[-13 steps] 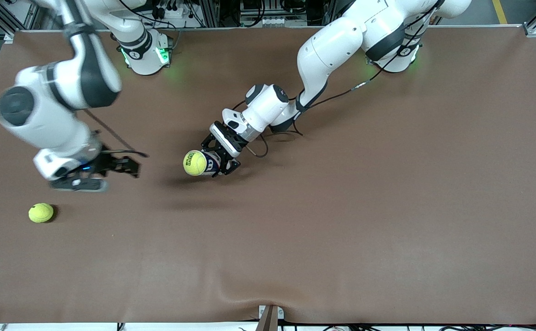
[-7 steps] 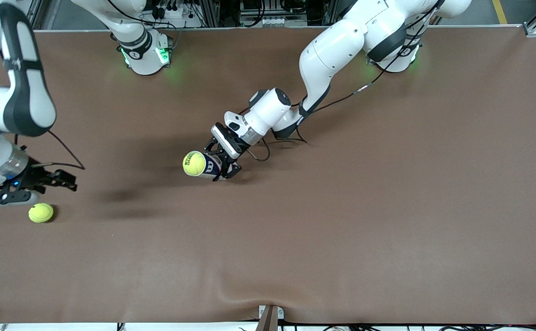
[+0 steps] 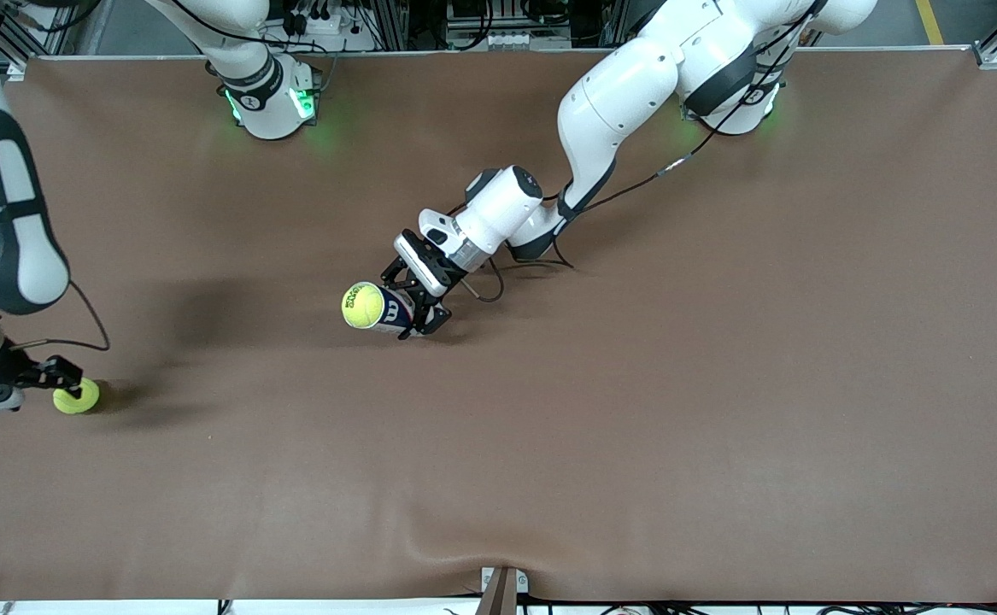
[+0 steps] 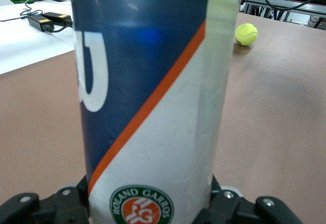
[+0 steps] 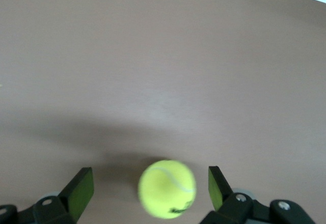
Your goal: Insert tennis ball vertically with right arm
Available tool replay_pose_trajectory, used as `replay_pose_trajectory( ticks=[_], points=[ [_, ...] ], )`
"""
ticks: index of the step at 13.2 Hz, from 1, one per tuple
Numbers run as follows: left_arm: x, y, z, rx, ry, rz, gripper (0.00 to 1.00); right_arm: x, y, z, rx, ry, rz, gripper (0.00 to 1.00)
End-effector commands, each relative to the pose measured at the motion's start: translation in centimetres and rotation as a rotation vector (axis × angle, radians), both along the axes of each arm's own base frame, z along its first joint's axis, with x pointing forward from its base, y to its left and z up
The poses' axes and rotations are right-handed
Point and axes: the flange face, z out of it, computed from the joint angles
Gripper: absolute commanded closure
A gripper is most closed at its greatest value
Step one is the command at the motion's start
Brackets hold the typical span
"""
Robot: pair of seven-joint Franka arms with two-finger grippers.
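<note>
Here we saw the right arm (image 3: 2, 222) reaching from its base at the table's top edge out to the right arm's end of the table, its forearm hanging steeply down. Its right tool (image 3: 67, 382) sat low over a loose tennis ball (image 3: 77, 396), fingers (image 5: 80, 189) spread wide on either side of the ball, not gripping it. That ball lay on the brown table (image 3: 720, 384) close to the edge at the right arm's end.

Meanwhile the left arm (image 3: 609, 111) stretched from its base toward the table's middle, wrist bent low. Its left tool (image 3: 408, 306) clasped a blue-and-white ball can (image 3: 391, 312) near its foot, the can standing upright in the left wrist view. A second tennis ball (image 3: 362, 305) sat at the can's mouth.
</note>
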Motion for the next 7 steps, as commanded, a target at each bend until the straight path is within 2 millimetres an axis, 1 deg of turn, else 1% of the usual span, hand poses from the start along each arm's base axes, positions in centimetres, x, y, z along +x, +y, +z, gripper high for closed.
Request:
replay_pose_trajectory(
  ticks=[1,2,3,5,7],
  points=[
    [0.1,-0.1,0.1,-0.01,-0.02,-0.002,0.2,1.8,-1.8,-1.2,-0.008,-0.02,0.034,0.0],
    [0.1,-0.1,0.1,-0.01,-0.02,-0.002,0.2,1.6,-2.2,-1.9,0.0,-0.012,0.025,0.0],
    [0.1,-0.1,0.1,-0.011,-0.019,-0.001,0.2,1.1,-3.2,-2.5,0.011,-0.006,0.002,0.0],
    [0.1,-0.1,0.1,-0.01,-0.02,-0.002,0.2,0.3,-3.8,-4.1,0.049,0.016,-0.032,0.0],
    [0.1,-0.1,0.1,-0.01,-0.02,-0.002,0.2,-0.1,-4.0,-5.4,0.065,0.033,-0.041,0.0]
  ],
)
